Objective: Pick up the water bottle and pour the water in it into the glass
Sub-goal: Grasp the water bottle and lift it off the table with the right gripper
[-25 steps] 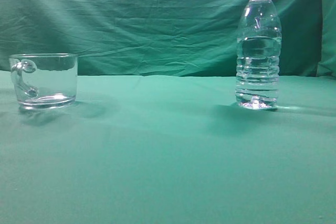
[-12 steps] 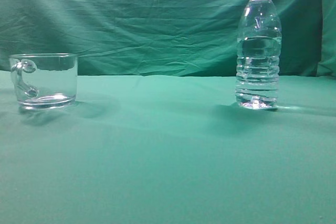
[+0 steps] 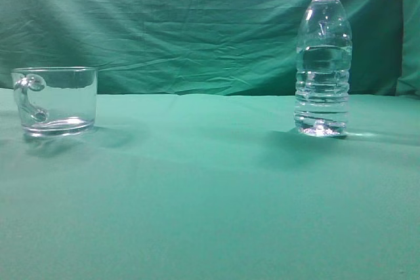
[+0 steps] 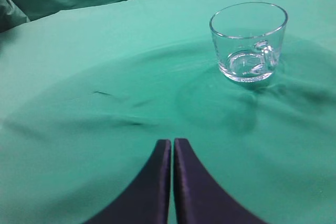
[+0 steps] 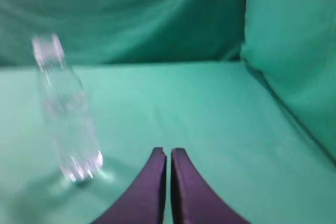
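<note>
everywhere wrinkled green cloth (image 3: 210,195)

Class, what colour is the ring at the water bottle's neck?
Whitish, on the clear water bottle; clearest in the exterior view.

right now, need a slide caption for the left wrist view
Shut left pincer held over green cloth, empty glass ahead to its right.

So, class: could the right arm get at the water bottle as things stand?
Probably yes. The water bottle stands upright with bare cloth around it; the right gripper is shut, so it must open first.
</note>
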`<state>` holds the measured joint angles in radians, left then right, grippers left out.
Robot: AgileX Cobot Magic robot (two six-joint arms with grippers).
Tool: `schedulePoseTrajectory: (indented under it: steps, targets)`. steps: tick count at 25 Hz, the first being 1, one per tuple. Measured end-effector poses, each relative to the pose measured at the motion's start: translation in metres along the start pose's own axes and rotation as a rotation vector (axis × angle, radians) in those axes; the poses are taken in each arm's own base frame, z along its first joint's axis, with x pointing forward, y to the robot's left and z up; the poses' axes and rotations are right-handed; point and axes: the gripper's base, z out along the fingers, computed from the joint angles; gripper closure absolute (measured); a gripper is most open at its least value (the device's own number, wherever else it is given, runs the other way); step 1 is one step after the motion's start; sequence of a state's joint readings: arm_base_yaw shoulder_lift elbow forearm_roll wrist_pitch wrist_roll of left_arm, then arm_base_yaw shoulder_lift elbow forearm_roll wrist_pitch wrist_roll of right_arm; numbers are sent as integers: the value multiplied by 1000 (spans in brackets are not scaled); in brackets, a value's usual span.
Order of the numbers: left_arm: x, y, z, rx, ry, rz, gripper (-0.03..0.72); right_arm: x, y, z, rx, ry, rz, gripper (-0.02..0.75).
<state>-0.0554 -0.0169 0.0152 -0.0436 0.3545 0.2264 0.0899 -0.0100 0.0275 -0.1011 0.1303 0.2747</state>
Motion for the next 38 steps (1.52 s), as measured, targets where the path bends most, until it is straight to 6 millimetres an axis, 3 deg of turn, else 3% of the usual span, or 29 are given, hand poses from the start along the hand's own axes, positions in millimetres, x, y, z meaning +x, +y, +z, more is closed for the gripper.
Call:
schedulePoseTrajectory:
  steps: [4, 8, 12, 18, 23, 27, 33, 34, 35, 38]
  targets:
    - [0, 0, 0, 0, 0, 0, 688, -16, 4, -1, -55, -174, 69, 738]
    - [0, 0, 0, 0, 0, 0, 688, -21, 6, -3, -69, -217, 68, 738]
    - [0, 0, 0, 0, 0, 0, 688, -42, 10, 2, -66, -199, 37, 738]
    - [0, 0, 0, 0, 0, 0, 688, -64, 14, 27, -52, -80, 157, 738]
    - [0, 0, 0, 0, 0, 0, 688, -54, 17, 55, -66, 39, 52, 738]
    - [0, 0, 0, 0, 0, 0, 688, -42, 31, 79, -240, 106, -125, 738]
    - [0, 0, 0, 0, 0, 0, 688, -7, 42, 112, -406, 284, -67, 738]
    - [0, 0, 0, 0, 0, 0, 688, -2, 43, 117, -418, 308, -49, 690]
    - [0, 0, 0, 0, 0, 0, 688, 2, 43, 123, -429, 325, -33, 690]
    - [0, 0, 0, 0, 0, 0, 688, 8, 47, 139, -488, 314, -61, 487]
